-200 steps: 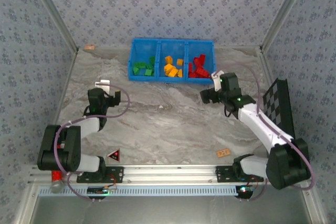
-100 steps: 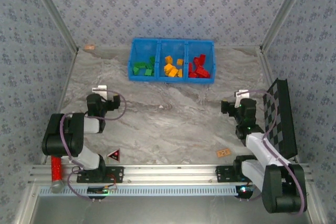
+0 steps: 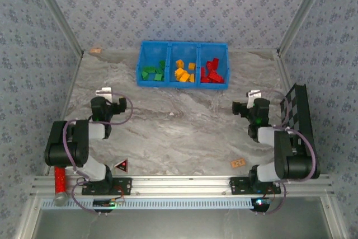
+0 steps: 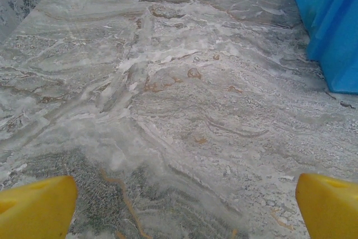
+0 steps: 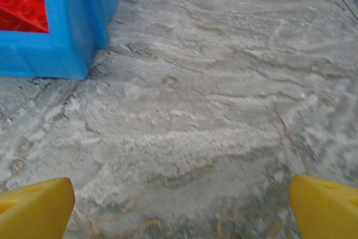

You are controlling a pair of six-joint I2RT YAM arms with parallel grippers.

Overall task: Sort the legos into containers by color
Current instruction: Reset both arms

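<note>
Top external, rectangular blue bin (image 3: 183,85), 3 compartments (image 3: 150,56), blocky legos (image 3: 183,74), marbled table (image 3: 179,135)

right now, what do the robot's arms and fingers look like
The left arm and right arm match: chunky black joint housings, white links between them, and a thin mauve cable looping along each. The left fingers and right fingers are bright yellow, blunt wedges. A small green light glows near the right wrist.
</note>
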